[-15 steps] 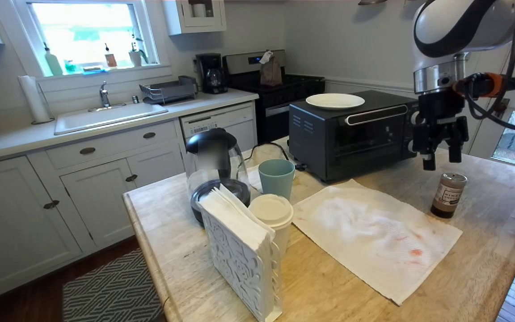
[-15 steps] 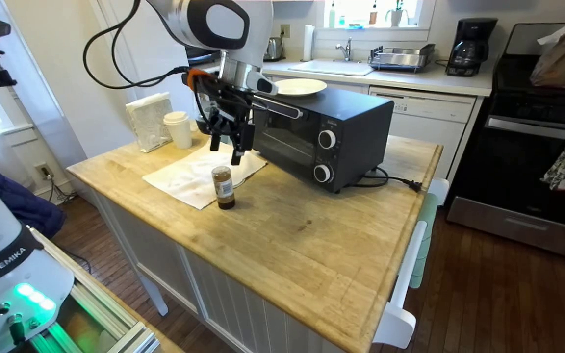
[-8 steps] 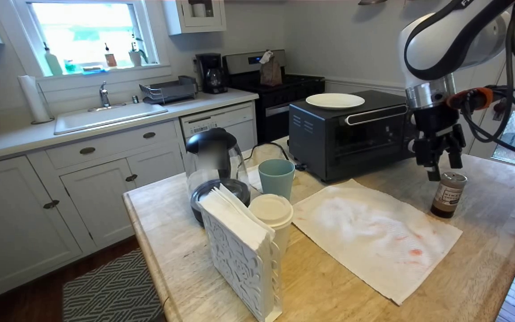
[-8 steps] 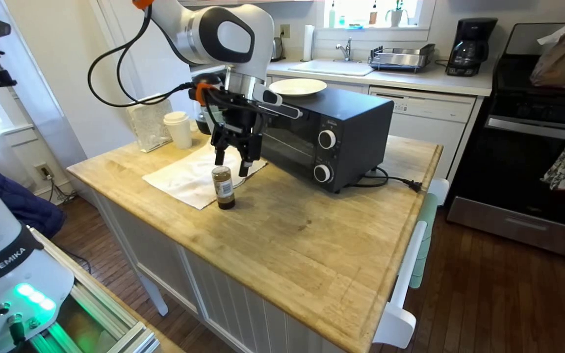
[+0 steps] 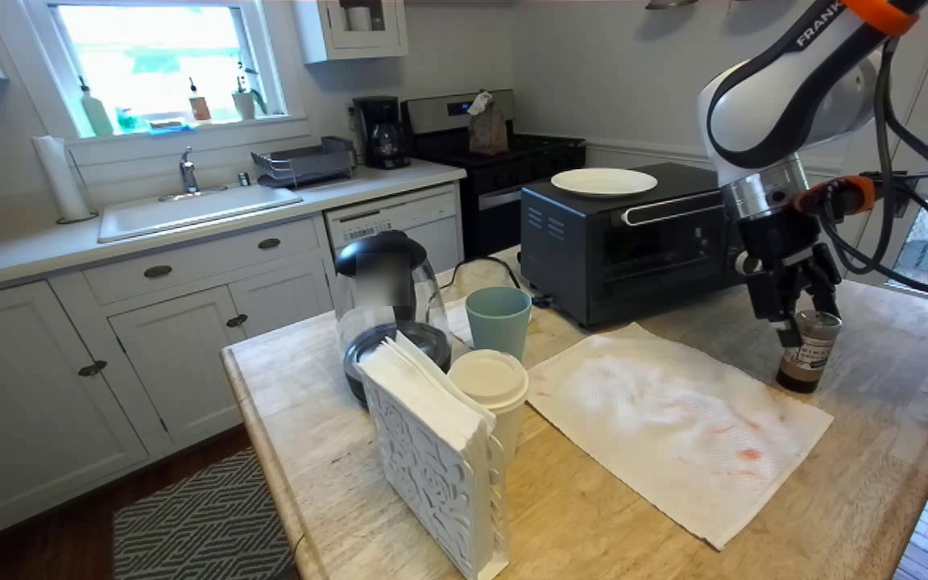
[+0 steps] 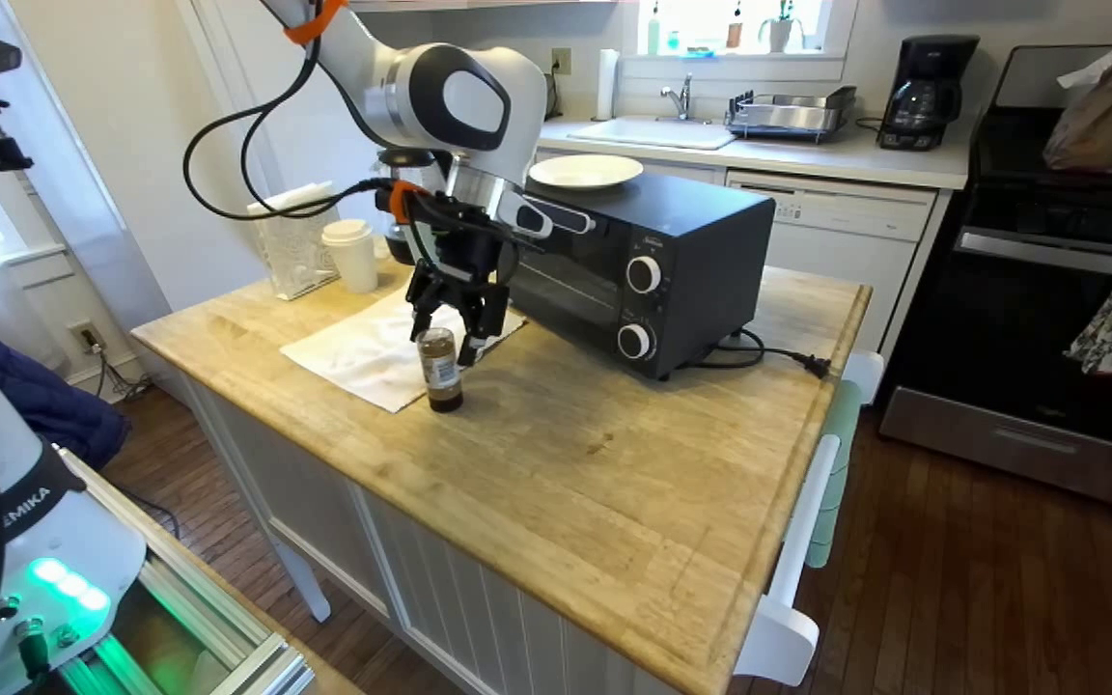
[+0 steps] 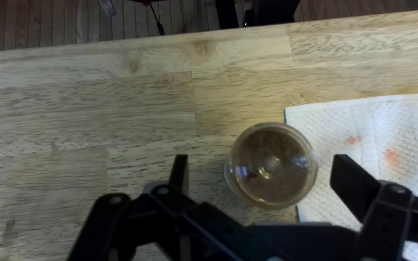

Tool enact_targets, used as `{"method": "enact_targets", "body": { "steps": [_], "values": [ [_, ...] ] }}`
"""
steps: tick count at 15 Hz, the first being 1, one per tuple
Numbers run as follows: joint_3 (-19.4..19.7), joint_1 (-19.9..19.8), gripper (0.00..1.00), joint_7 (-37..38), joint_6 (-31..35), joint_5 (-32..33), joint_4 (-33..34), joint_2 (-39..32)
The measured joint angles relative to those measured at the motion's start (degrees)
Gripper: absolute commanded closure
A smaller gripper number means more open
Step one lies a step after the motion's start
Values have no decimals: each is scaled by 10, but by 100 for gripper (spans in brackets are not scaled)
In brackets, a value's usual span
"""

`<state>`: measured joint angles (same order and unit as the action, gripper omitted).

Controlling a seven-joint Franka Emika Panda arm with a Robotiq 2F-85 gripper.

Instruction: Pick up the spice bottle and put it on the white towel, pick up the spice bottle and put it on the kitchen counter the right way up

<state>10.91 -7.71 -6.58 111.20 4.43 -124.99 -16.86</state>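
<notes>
In an exterior view: your spice bottle [image 5: 809,360] stands on end at the right of the frame, clear glass with a pale label and dark brown contents at the foot. It is on the bench [image 5: 593,503], just off the upper-right edge of the white towel [image 5: 649,411]. Your tool [image 5: 810,322] points down at the bottle's upper part, tilted, with its fingers [image 5: 768,303] parted. Versus 1.0 s ago: tool lower; it then hung above the bottle. Bottle and towel unmoved.

In an exterior view: your arm [image 6: 464,104] comes in from the top, left of centre, fingers to either side of the bottle's top. Arm lower in the frame than 1.0 s ago.

Wrist view: you look down on the bottle's round, clear upper end [image 7: 271,166], right of centre, brown showing through. Fingers spread wide at its left and right, a gap visible on each side; you have hold of nothing.
</notes>
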Motion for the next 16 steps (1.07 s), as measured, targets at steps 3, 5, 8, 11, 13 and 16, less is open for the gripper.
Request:
{"method": "enact_targets", "body": {
  "steps": [3,5,8,11,13,16],
  "values": [
    [0,-5,34,-2,-25,0,17,-19],
    [-1,-7,50,-2,-36,0,26,-27],
    [-2,-8,70,-2,-44,0,36,-35],
    [-4,-9,77,0,-52,-2,43,-39],
    [-4,-9,77,9,-55,-8,45,-40],
    [-3,-10,77,57,-60,-46,46,-34]
  ]
}}
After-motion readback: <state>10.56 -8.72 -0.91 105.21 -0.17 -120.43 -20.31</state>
